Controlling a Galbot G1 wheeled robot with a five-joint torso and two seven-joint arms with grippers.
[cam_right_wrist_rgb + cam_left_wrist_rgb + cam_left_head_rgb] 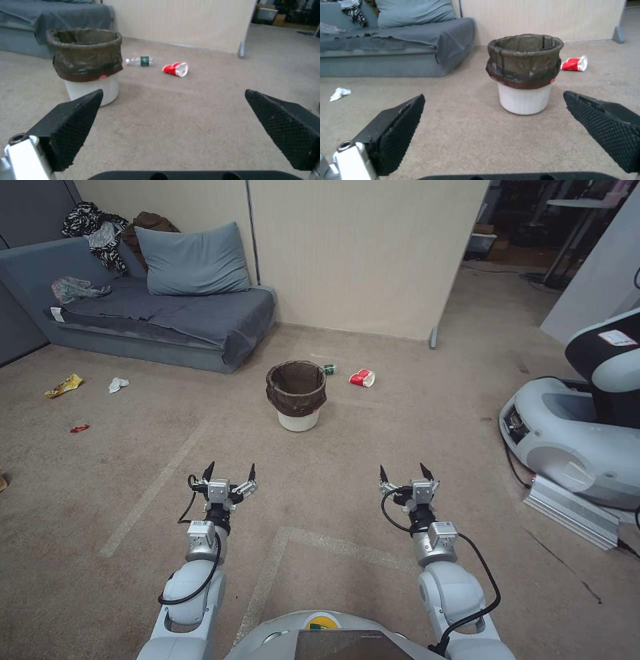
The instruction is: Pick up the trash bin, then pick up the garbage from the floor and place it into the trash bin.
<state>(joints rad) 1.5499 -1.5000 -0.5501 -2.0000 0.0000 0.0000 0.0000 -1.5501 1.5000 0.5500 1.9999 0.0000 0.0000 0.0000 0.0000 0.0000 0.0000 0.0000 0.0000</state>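
One trash bin (297, 397) upright, mouth up; both tools spread, apart.

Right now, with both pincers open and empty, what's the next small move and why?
Probably drive forward toward the trash bin: it stands upright on the carpet, well ahead of the open left pincer and right pincer, so neither looks able to reach it yet.
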